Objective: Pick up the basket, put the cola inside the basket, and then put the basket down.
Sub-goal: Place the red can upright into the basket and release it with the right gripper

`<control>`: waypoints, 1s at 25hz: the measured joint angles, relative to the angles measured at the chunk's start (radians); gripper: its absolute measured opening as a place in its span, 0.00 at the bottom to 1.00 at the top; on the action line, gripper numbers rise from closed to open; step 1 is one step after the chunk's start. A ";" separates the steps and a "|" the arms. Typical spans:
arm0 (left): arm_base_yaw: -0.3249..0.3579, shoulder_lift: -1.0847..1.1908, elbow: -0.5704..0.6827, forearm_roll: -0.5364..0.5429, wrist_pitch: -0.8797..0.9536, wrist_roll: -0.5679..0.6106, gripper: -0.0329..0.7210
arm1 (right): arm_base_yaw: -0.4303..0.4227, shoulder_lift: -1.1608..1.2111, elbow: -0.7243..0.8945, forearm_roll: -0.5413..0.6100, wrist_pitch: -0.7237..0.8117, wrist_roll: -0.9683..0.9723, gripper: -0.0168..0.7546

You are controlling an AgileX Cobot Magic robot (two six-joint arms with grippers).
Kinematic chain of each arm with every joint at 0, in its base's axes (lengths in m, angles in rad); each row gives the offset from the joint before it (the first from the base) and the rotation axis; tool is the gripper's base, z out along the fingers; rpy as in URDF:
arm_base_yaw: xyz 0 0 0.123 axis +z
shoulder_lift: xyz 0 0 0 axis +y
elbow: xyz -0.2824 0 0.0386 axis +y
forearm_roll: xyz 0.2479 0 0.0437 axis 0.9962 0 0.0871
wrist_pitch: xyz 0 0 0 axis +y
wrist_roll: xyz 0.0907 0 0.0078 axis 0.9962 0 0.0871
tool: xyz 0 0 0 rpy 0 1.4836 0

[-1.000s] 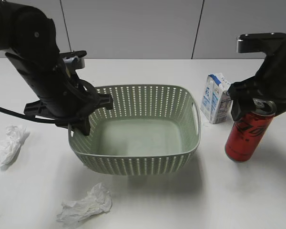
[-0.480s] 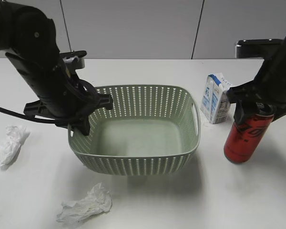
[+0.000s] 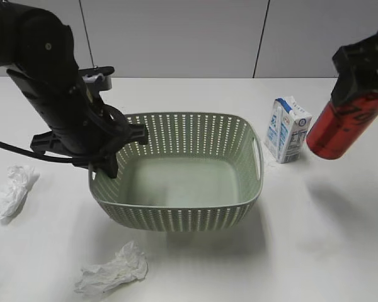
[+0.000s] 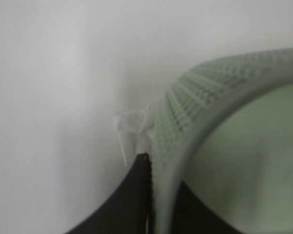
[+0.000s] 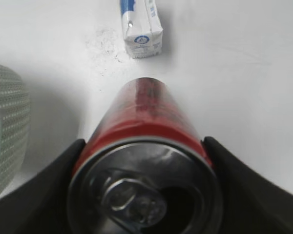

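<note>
Right fingers (image 5: 24, 190) clamp the cola (image 3: 346, 123) tilted in the air beside the carton (image 3: 288, 129); left fingers (image 4: 129, 195) pinch the basket (image 3: 176, 170) rim, raised off the tabletop (image 3: 315, 245)

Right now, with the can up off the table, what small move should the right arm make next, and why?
Probably carry the cola leftward over the basket. The right gripper grips it in the air beside the carton, while the left gripper clamps the basket's rim.

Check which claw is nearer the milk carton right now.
Right. The right claw holds the cola in the air just right of the carton. The left claw grips the basket rim at its far left corner, the whole basket between them.
</note>
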 joint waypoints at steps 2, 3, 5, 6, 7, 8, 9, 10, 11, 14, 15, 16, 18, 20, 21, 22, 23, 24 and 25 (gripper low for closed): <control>0.000 0.000 0.000 0.003 -0.005 0.000 0.04 | 0.023 -0.013 -0.063 -0.003 0.072 -0.025 0.67; 0.000 0.000 0.000 0.003 -0.008 0.000 0.04 | 0.044 -0.014 -0.091 -0.006 0.098 -0.029 0.67; 0.000 0.000 0.000 0.003 -0.016 0.000 0.04 | 0.100 -0.014 -0.156 -0.006 0.133 -0.034 0.67; 0.000 0.000 0.000 0.003 -0.018 0.000 0.04 | 0.136 -0.014 -0.181 -0.006 0.135 -0.035 0.67; 0.000 0.000 0.000 0.004 -0.018 0.000 0.04 | 0.174 -0.014 -0.208 -0.006 0.136 -0.036 0.67; 0.000 0.000 0.000 0.004 -0.018 0.000 0.04 | 0.212 -0.014 -0.231 -0.005 0.135 -0.036 0.67; 0.000 0.000 0.000 0.004 -0.019 0.000 0.04 | 0.242 -0.011 -0.251 -0.002 0.135 -0.037 0.67; 0.000 0.000 0.000 0.004 -0.019 0.000 0.04 | 0.276 -0.005 -0.263 0.001 0.134 -0.037 0.67; 0.000 0.000 0.000 0.004 -0.019 0.000 0.04 | 0.307 0.005 -0.273 0.002 0.134 -0.037 0.67; 0.000 0.000 0.000 0.004 -0.019 0.000 0.04 | 0.376 0.057 -0.281 0.003 0.133 -0.037 0.67; 0.000 0.000 0.000 0.004 -0.019 0.000 0.04 | 0.391 0.082 -0.281 0.003 0.130 -0.037 0.67; 0.000 0.000 0.000 0.004 -0.019 0.000 0.04 | 0.401 0.109 -0.281 0.005 0.125 -0.037 0.67; 0.000 0.000 0.000 0.004 -0.019 0.000 0.04 | 0.417 0.156 -0.281 0.010 0.102 -0.038 0.67; 0.000 0.000 0.000 0.004 -0.020 0.000 0.04 | 0.421 0.206 -0.281 0.024 0.080 -0.038 0.67; 0.000 0.000 0.000 0.004 -0.020 0.000 0.04 | 0.422 0.226 -0.281 0.030 0.069 -0.038 0.67; 0.000 0.000 0.000 0.004 -0.022 0.000 0.04 | 0.422 0.249 -0.281 0.033 0.058 -0.038 0.67; 0.000 0.000 0.000 0.004 -0.023 0.000 0.04 | 0.422 0.271 -0.281 0.035 0.049 -0.038 0.67; 0.000 0.000 0.000 0.004 -0.023 0.000 0.04 | 0.422 0.287 -0.281 0.037 0.043 -0.038 0.67; 0.000 0.000 0.000 0.004 -0.023 0.000 0.04 | 0.422 0.303 -0.281 0.038 0.037 -0.038 0.67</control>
